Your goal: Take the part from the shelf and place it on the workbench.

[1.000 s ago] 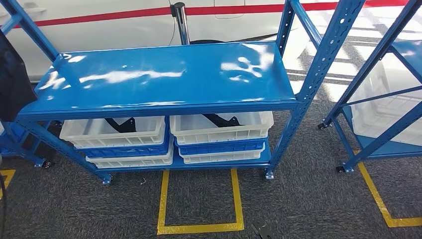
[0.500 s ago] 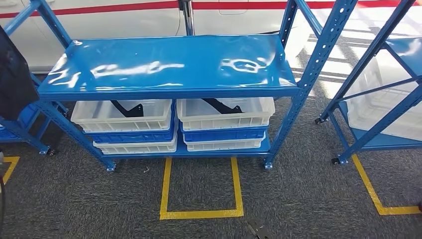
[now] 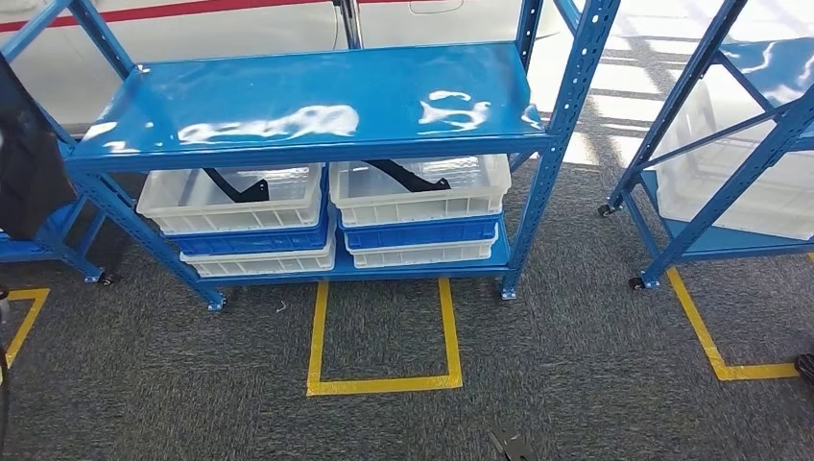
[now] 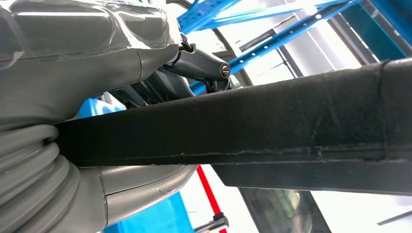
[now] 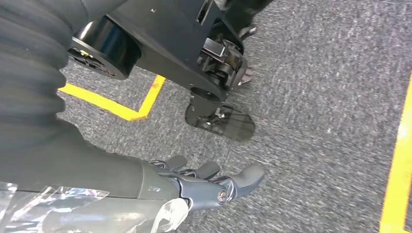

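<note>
Shelving in glossy blue steel fills my head view on grey carpet marked with yellow tape, its bare top deck overhanging 2 stacks of white and blue crates below. I see a black angular part in the upper right crate, another in the left. My right hand hangs empty over the carpet with fingers loosely extended, well apart from them; my left hand I cannot tell, a dark padded bar crosses it.

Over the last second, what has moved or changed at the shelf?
Only the camera moved: the whole head view shifted, so the blue shelf and the yellow floor square now sit higher in the picture. The white bins on the lower level keep their places on the shelf. Nothing was taken or let go there. The left robot hand holds a black part; the right robot hand hangs empty.
</note>
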You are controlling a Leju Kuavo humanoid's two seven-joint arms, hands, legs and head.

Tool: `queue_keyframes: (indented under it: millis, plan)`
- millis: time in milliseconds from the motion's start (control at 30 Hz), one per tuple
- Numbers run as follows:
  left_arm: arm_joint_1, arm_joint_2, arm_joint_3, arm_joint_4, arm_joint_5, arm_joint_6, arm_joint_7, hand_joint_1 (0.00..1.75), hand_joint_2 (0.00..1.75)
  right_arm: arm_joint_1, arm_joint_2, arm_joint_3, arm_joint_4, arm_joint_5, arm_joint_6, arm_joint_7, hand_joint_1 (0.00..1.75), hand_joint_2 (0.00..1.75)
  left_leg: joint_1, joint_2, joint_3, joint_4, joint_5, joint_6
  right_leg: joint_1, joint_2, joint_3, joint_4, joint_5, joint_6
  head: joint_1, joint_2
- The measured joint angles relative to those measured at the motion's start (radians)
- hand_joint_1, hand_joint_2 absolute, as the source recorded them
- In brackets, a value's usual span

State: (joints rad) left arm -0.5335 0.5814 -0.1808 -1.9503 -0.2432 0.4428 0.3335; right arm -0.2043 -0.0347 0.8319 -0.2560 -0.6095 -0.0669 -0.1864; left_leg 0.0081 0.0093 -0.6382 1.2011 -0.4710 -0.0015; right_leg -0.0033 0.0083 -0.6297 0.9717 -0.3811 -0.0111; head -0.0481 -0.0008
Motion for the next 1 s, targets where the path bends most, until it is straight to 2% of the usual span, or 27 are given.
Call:
queue_keyframes:
  millis: [33,67,100,133,167,200,233,267,300,367,400,433,467,500,533,600,633,667,700,733,767,800,867,900,933,967,1000]
  plan:
    - [0.000,0.000,0.000,0.001,0.000,0.000,-0.001,1.75,1.75,0.000,0.000,-0.001,0.000,0.000,0.000,0.000,0.00,1.75,-0.003,0.000,0.058,-0.075,0.011,0.007,0.001,0.000,-0.010,0.000,0.010,0.003,0.000,0.000]
    - [-0.001,0.000,0.000,0.002,0.000,0.001,-0.001,1.75,1.75,0.000,0.001,-0.001,0.000,-0.001,0.000,-0.001,0.00,1.75,-0.006,-0.001,0.114,-0.160,0.008,0.014,0.001,0.000,-0.017,0.000,0.019,0.006,0.000,0.000]
    - [-0.001,0.000,0.001,0.003,0.000,0.001,-0.002,1.75,1.75,0.000,0.001,-0.002,0.000,-0.002,-0.001,-0.001,0.00,1.75,-0.011,-0.001,0.154,-0.223,0.001,0.020,0.001,0.000,-0.022,-0.002,0.029,0.011,0.000,0.000]
    - [-0.002,0.001,0.001,0.004,0.000,0.002,-0.003,1.75,1.75,-0.001,0.001,-0.002,0.000,-0.003,-0.001,-0.001,0.00,1.75,-0.015,-0.001,0.174,-0.260,-0.006,0.025,0.000,0.000,-0.024,-0.005,0.038,0.016,0.000,0.000]
    - [-0.004,0.001,0.001,0.005,0.001,0.002,-0.004,1.75,1.75,0.000,0.002,-0.002,0.000,-0.004,-0.002,-0.002,0.00,1.75,-0.018,-0.001,0.177,-0.276,-0.005,0.028,0.000,-0.001,-0.025,-0.009,0.049,0.022,0.000,0.000]
    - [-0.005,0.002,0.000,0.006,0.003,0.003,-0.005,1.75,1.75,0.000,0.002,-0.002,0.000,-0.005,-0.002,-0.002,0.00,1.75,-0.016,0.001,0.170,-0.275,0.007,0.032,0.000,-0.001,-0.028,-0.011,0.054,0.028,0.000,0.000]
    - [-0.007,0.002,-0.002,0.007,0.006,0.003,-0.006,1.75,1.75,0.000,0.002,-0.003,0.000,-0.007,-0.003,-0.002,0.00,1.75,-0.014,0.002,0.164,-0.279,0.018,0.036,0.000,0.000,-0.035,-0.003,0.045,0.033,0.000,0.000]
    - [-0.008,0.002,-0.004,0.008,0.009,0.003,-0.007,1.75,1.75,0.000,0.002,-0.004,0.000,-0.007,-0.004,-0.003,0.00,1.75,-0.011,0.004,0.155,-0.284,0.030,0.041,0.001,0.000,-0.046,0.022,0.015,0.038,0.001,0.000]
    - [-0.008,0.002,-0.006,0.010,0.012,0.004,-0.009,1.75,1.75,0.000,0.002,-0.004,0.000,-0.007,-0.004,-0.003,0.00,1.75,-0.008,0.005,0.144,-0.286,0.044,0.046,0.001,-0.001,-0.062,0.068,-0.035,0.042,0.002,0.000]
    - [-0.008,0.002,-0.011,0.013,0.014,0.004,-0.011,1.75,1.75,0.001,0.002,-0.008,0.000,-0.008,-0.005,-0.004,0.00,1.75,-0.009,0.004,0.116,-0.285,0.066,0.052,-0.001,-0.001,-0.094,0.202,-0.138,0.047,0.005,0.000]
    - [-0.010,0.002,-0.013,0.015,0.015,0.004,-0.012,1.75,1.75,0.001,0.002,-0.010,0.000,-0.008,-0.006,-0.003,0.00,1.75,-0.010,0.004,0.102,-0.284,0.077,0.053,-0.002,-0.001,-0.102,0.264,-0.159,0.049,0.005,0.000]
    - [-0.011,0.002,-0.014,0.017,0.015,0.004,-0.012,1.75,1.75,0.000,0.002,-0.013,0.000,-0.008,-0.006,-0.003,0.00,1.75,-0.010,0.004,0.087,-0.283,0.089,0.052,-0.002,-0.001,-0.100,0.301,-0.152,0.050,0.006,0.000]
    - [-0.013,0.002,-0.016,0.019,0.016,0.003,-0.012,1.75,1.75,-0.001,0.002,-0.016,0.000,-0.008,-0.007,-0.003,0.00,1.75,-0.010,0.004,0.072,-0.282,0.100,0.050,-0.003,-0.002,-0.083,0.307,-0.125,0.050,0.006,0.000]
    - [-0.014,0.002,-0.017,0.021,0.017,0.003,-0.013,1.75,1.75,-0.003,0.002,-0.018,0.000,-0.008,-0.007,-0.003,0.00,1.75,-0.010,0.004,0.058,-0.280,0.111,0.047,-0.004,-0.002,-0.049,0.277,-0.093,0.049,0.006,0.000]
    - [-0.014,0.002,-0.017,0.022,0.017,0.003,-0.013,1.75,1.75,-0.004,0.002,-0.018,0.000,-0.008,-0.007,-0.003,0.00,1.75,-0.011,0.004,0.045,-0.276,0.119,0.043,-0.005,-0.002,0.001,0.219,-0.072,0.049,0.006,0.000]
    - [-0.016,0.003,-0.016,0.024,0.017,0.004,-0.013,1.75,1.75,-0.006,0.002,-0.019,0.000,-0.008,-0.008,-0.003,0.00,1.75,-0.012,0.005,0.027,-0.264,0.133,0.034,-0.004,0.001,0.109,0.064,-0.090,0.042,0.005,0.000]
    - [-0.017,0.003,-0.015,0.024,0.018,0.004,-0.014,1.75,1.75,-0.007,0.003,-0.019,0.000,-0.007,-0.008,-0.003,0.00,1.75,-0.012,0.006,0.021,-0.261,0.140,0.029,-0.001,0.002,0.139,0.015,-0.106,0.037,0.005,0.000]
    - [-0.019,0.004,-0.015,0.025,0.020,0.006,-0.015,1.75,1.75,-0.008,0.003,-0.019,0.000,-0.007,-0.009,-0.004,0.00,1.75,-0.011,0.007,0.016,-0.259,0.148,0.025,0.003,0.004,0.150,-0.013,-0.115,0.030,0.005,0.000]
    - [-0.019,0.004,-0.015,0.025,0.024,0.007,-0.015,1.75,1.75,-0.008,0.004,-0.019,0.000,-0.007,-0.010,-0.003,0.00,1.75,-0.009,0.007,0.012,-0.259,0.155,0.021,0.003,0.004,0.143,-0.013,-0.110,0.022,0.005,0.000]
    - [-0.018,0.004,-0.015,0.026,0.030,0.008,-0.015,1.75,1.75,-0.008,0.004,-0.019,0.000,-0.008,-0.010,-0.003,0.00,1.75,-0.006,0.006,0.004,-0.252,0.148,0.017,0.003,0.003,0.136,-0.013,-0.103,0.015,0.005,0.000]
    - [-0.016,0.005,-0.015,0.026,0.038,0.009,-0.015,1.75,1.75,-0.007,0.003,-0.019,0.000,-0.008,-0.011,-0.003,0.00,1.75,-0.004,0.004,-0.007,-0.229,0.124,0.012,0.002,0.001,0.128,-0.014,-0.096,0.007,0.004,0.000]
    - [-0.013,0.005,-0.014,0.027,0.047,0.009,-0.013,1.75,1.75,-0.006,0.003,-0.020,0.000,-0.008,-0.012,-0.002,0.00,1.75,-0.001,0.003,-0.025,-0.183,0.084,0.006,0.000,0.000,0.120,-0.015,-0.087,0.000,0.003,0.000]
    - [-0.010,0.006,-0.014,0.028,0.061,0.010,-0.006,1.75,1.75,-0.002,0.003,-0.020,0.000,-0.008,-0.013,-0.002,0.00,1.75,0.002,0.001,-0.070,-0.042,-0.009,-0.005,0.001,-0.003,0.099,-0.014,-0.070,-0.007,0.002,0.000]
    - [-0.008,0.006,-0.014,0.028,0.063,0.010,-0.001,1.75,1.75,0.000,0.003,-0.020,0.000,-0.008,-0.013,-0.002,0.00,1.75,0.003,0.001,-0.087,0.023,-0.035,-0.008,0.001,-0.003,0.088,-0.014,-0.062,-0.008,0.002,0.000]
    - [-0.006,0.006,-0.014,0.029,0.059,0.010,0.005,1.75,1.75,0.001,0.003,-0.020,0.000,-0.008,-0.014,-0.002,0.00,1.75,0.003,0.001,-0.090,0.058,-0.037,-0.008,0.002,-0.003,0.078,-0.013,-0.054,-0.008,0.002,0.000]
    - [-0.003,0.006,-0.014,0.030,0.051,0.012,0.012,1.75,1.75,0.002,0.003,-0.020,0.000,-0.007,-0.016,-0.003,0.00,1.75,0.002,0.001,-0.074,0.055,-0.021,-0.006,0.003,-0.002,0.068,-0.013,-0.047,-0.008,0.002,0.000]
    - [-0.002,0.006,-0.014,0.031,0.039,0.015,0.019,1.75,1.75,0.002,0.003,-0.020,0.000,-0.007,-0.017,-0.004,0.00,1.75,0.001,0.001,-0.039,0.012,0.005,-0.001,0.004,-0.002,0.061,-0.013,-0.040,-0.007,0.002,0.000]
